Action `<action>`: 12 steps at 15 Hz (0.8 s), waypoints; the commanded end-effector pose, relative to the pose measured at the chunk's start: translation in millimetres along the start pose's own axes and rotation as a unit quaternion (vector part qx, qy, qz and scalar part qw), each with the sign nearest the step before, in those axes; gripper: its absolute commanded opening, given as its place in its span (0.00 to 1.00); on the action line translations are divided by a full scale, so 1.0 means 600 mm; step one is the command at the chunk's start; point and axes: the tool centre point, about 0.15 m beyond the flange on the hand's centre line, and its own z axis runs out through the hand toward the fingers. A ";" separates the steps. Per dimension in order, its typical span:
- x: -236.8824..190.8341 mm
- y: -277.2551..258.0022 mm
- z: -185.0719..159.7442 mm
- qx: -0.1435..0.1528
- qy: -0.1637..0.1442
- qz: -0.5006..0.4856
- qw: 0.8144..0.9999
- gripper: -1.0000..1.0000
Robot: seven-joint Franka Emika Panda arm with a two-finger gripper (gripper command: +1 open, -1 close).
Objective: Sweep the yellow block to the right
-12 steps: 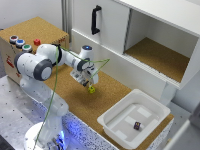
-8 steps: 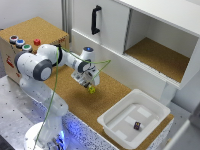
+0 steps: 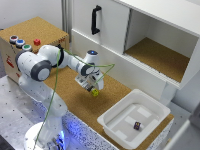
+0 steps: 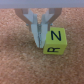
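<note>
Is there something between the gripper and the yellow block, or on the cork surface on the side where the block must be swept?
Nothing visible separates them: in the wrist view the gripper stands right beside the yellow block, jaws close together. In the exterior view, the cork toward that view's right is bare up to the white bin.

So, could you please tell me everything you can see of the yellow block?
The yellow block is a tiny bright yellow-green cube with dark letters: N on top, R on the side facing the wrist camera. It sits flat on the cork surface, right beside the closed fingers, apparently touching them. In the exterior view it lies just below the gripper, well clear of the white bin.
</note>
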 end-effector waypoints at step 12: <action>0.007 0.137 0.023 -0.031 0.005 0.033 0.999 0.00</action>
